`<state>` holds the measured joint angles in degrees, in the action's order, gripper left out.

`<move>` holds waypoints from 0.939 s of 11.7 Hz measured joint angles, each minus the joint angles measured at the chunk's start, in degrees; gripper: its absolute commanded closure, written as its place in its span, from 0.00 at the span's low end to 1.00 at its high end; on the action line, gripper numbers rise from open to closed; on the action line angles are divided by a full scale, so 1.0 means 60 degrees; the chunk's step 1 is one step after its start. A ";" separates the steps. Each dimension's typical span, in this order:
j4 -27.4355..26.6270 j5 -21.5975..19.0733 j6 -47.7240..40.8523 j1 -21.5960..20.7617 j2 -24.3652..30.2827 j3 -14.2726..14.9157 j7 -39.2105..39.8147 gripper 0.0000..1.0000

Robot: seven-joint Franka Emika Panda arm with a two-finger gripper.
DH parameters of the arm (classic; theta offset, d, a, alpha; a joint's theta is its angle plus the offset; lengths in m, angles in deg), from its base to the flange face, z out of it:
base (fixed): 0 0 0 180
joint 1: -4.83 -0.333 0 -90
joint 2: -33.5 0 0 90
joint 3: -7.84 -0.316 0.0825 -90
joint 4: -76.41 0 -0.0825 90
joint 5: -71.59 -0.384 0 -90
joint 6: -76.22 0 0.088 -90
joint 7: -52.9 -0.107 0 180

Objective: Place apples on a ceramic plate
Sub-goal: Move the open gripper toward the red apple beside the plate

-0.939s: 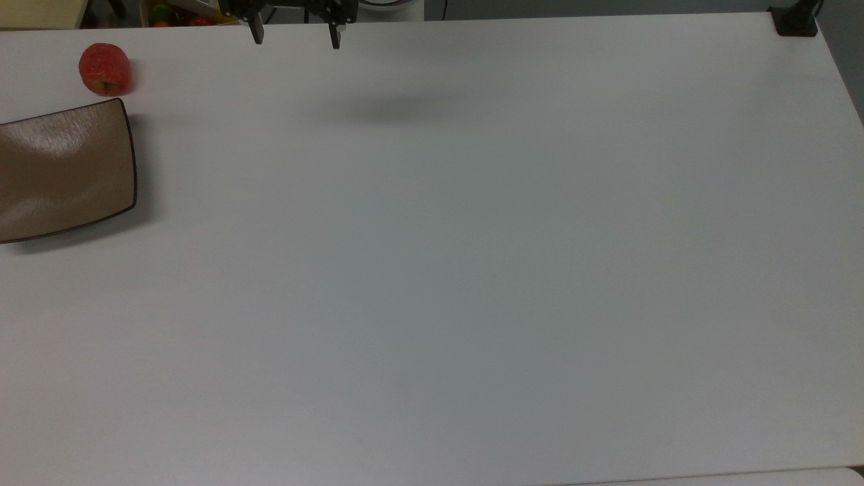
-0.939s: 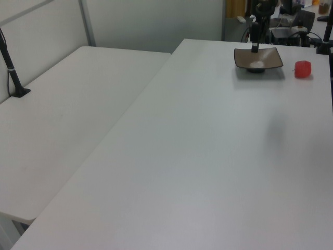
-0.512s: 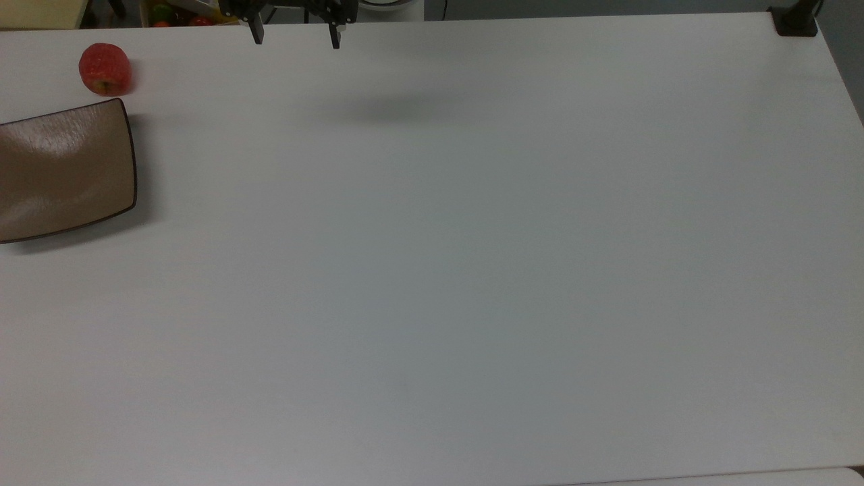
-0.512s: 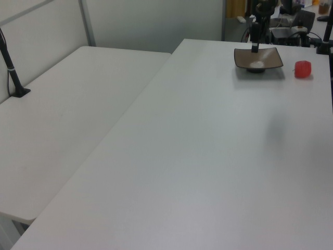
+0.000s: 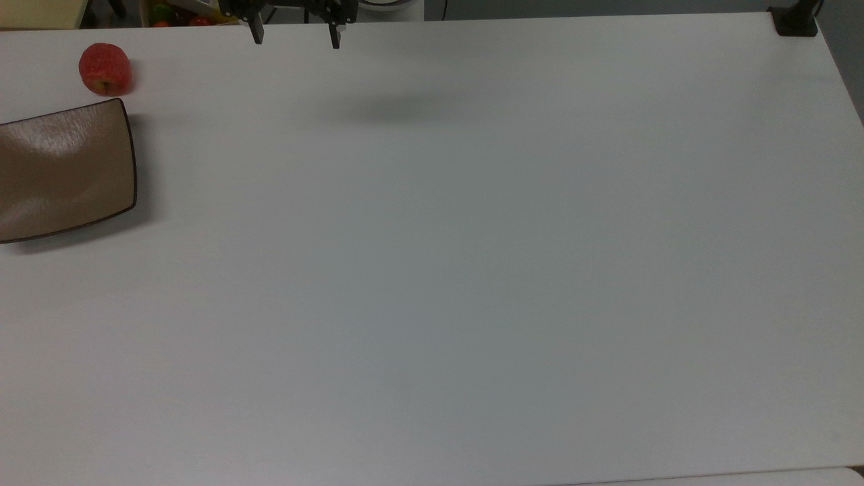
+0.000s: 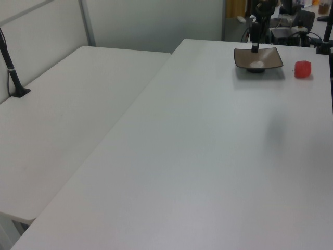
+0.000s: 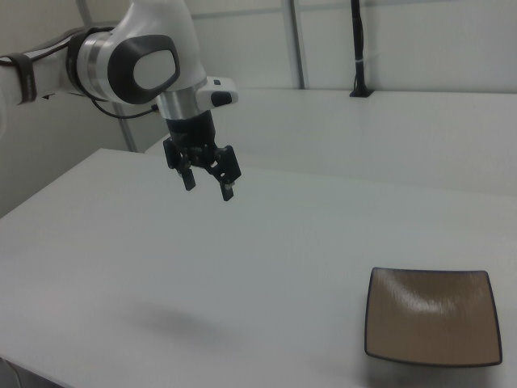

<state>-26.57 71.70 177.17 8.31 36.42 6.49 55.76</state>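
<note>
A small red apple (image 5: 104,68) lies on the white table just beyond the far corner of the brown squarish ceramic plate (image 5: 64,169), at the top view's left; both sit apart. The left view has the apple (image 6: 303,69) to the right of the plate (image 6: 258,58). In the right view the plate (image 7: 430,316) is bare at the lower right. My gripper (image 5: 295,39) hangs open and empty high above the table at the top view's upper edge, well to the right of the apple. The right view shows the gripper (image 7: 208,185) with both fingers spread.
A black post base (image 5: 795,20) is clamped at the table's far right corner in the top view. Another white table (image 6: 67,120) adjoins at the left view's left, with a black post (image 6: 13,73) on it. Clutter lies beyond the far edge.
</note>
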 measured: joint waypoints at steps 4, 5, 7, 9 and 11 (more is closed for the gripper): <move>-0.0052 0.0348 0.0000 0.0028 -0.0001 0.0426 0.0001 0.00; -0.0139 0.0639 0.0002 0.0044 -0.0001 0.0689 0.0004 0.00; -0.0561 0.1197 0.0390 0.0305 -0.0004 0.1183 0.0372 0.00; -0.0999 0.1468 0.0689 0.0747 -0.0009 0.1546 0.1220 0.00; -0.1270 0.1892 0.0808 0.1242 -0.0016 0.1814 0.2219 0.00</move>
<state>-34.19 83.06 182.02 15.75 36.32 17.37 69.07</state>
